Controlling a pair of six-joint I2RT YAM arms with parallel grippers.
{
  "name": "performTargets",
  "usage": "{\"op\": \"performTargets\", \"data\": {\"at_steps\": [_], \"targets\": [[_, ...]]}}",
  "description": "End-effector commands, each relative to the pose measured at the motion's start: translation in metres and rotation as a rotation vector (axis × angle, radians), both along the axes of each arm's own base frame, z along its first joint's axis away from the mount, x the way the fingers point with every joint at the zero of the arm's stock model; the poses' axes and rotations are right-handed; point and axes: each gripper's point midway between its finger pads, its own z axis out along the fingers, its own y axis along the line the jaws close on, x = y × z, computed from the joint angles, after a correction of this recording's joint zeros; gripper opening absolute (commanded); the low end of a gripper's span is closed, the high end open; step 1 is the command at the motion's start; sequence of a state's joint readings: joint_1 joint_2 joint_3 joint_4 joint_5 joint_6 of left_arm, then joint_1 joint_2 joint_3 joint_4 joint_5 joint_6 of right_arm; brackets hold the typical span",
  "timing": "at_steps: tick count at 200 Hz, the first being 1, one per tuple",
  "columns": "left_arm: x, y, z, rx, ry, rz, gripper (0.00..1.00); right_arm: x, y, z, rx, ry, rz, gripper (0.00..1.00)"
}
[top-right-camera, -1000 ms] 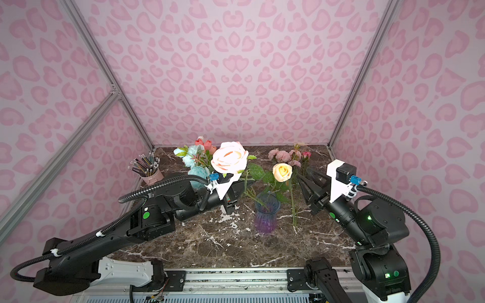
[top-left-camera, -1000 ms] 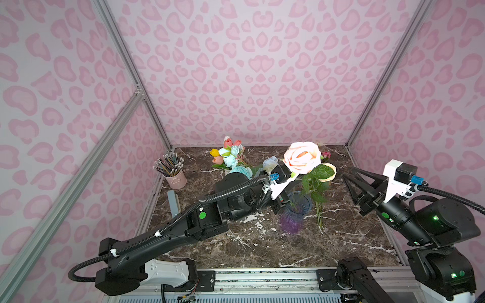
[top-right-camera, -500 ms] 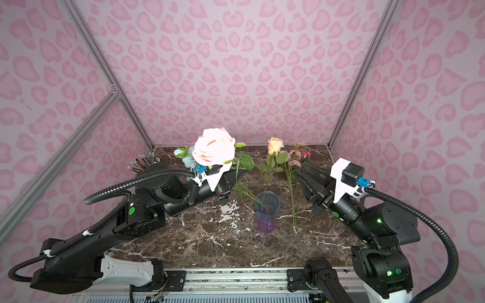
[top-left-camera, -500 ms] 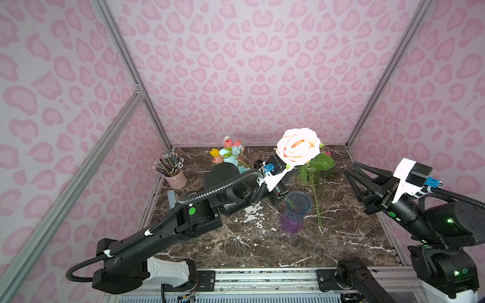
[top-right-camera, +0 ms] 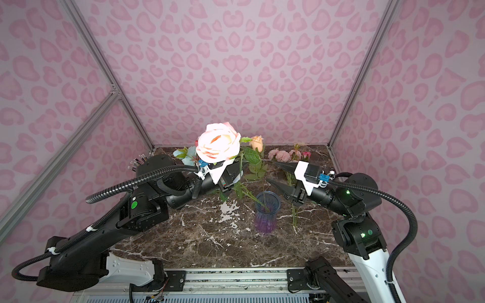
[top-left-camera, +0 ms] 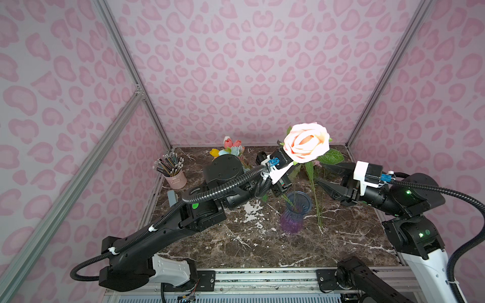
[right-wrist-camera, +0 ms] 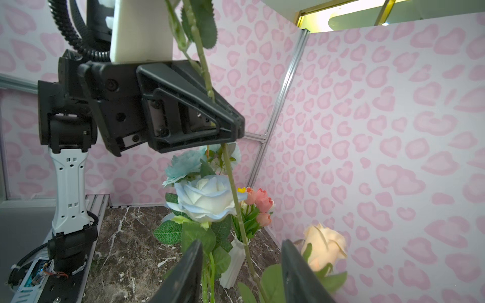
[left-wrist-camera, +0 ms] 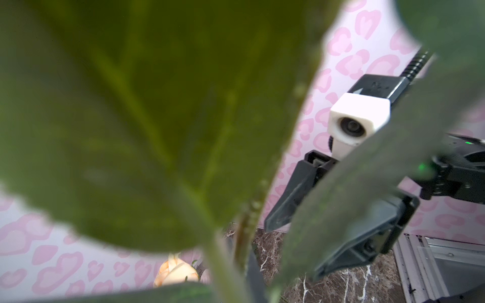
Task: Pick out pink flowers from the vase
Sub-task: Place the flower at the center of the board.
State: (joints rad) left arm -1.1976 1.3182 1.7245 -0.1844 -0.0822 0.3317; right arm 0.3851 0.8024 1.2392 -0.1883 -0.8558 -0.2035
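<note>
A large pale pink rose (top-left-camera: 305, 143) (top-right-camera: 217, 143), one of the pink flowers, is held high above the table. My left gripper (right-wrist-camera: 232, 126) (top-right-camera: 237, 170) is shut on its green stem (right-wrist-camera: 236, 199). The stem slants down to the mouth of the purple glass vase (top-left-camera: 295, 215) (top-right-camera: 266, 215). My right gripper (top-left-camera: 321, 173) (top-right-camera: 271, 171) (right-wrist-camera: 242, 275) is open to the right of the rose, and the stem is still to the left of its fingertips. Leaves fill the left wrist view and hide the left jaws there.
A peach rose (top-right-camera: 257, 143) (right-wrist-camera: 324, 246) stands up beside the pink rose's leaves. Several pink flowers (top-right-camera: 282, 155) lie at the back right with stems (top-right-camera: 294, 215) toward the front. A white vase (right-wrist-camera: 233, 262) of blue and white blooms (right-wrist-camera: 207, 196) and a pencil cup (top-left-camera: 174, 178) stand at the back left.
My left arm has lifted the pink rose higher, drawing its stem up out of the vase. The peach rose rose with it. My right gripper opened wider and moved in toward the stem.
</note>
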Motion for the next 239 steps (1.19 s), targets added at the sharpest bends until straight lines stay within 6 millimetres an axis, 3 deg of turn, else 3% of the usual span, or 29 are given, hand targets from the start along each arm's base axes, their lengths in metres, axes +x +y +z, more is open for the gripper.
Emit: {"op": "performTargets", "data": {"at_steps": [1, 18, 47, 74, 148, 179, 212, 223, 239], "targets": [[-0.009, 0.001, 0.013, -0.063, 0.015, -0.058, 0.02, 0.01, 0.017, -0.004, -0.049, -0.061, -0.028, 0.5], [-0.013, 0.0, 0.012, -0.07, 0.031, -0.08, 0.02, 0.012, 0.042, -0.018, -0.11, -0.056, -0.019, 0.49], [-0.015, 0.001, 0.011, -0.068, 0.042, -0.093, 0.02, 0.021, 0.06, -0.032, -0.159, -0.052, -0.067, 0.4], [-0.016, 0.004, 0.009, -0.058, 0.041, -0.09, 0.02, 0.022, 0.059, -0.03, -0.124, -0.049, -0.092, 0.24], [-0.018, 0.008, 0.005, -0.053, 0.038, -0.095, 0.02, 0.012, 0.049, -0.022, -0.064, -0.025, -0.087, 0.25], [-0.022, 0.007, 0.006, -0.061, 0.041, -0.117, 0.02, 0.013, 0.054, -0.02, -0.062, -0.007, -0.069, 0.06], [-0.023, 0.01, 0.006, -0.061, 0.044, -0.121, 0.02, 0.012, 0.051, -0.011, -0.031, -0.008, -0.073, 0.0], [-0.023, 0.011, 0.004, -0.054, 0.044, -0.115, 0.1, 0.008, 0.048, -0.005, -0.003, -0.012, -0.068, 0.0], [-0.022, 0.013, 0.003, -0.05, 0.044, -0.104, 0.32, 0.002, 0.044, 0.003, 0.03, -0.011, -0.055, 0.0]]}}
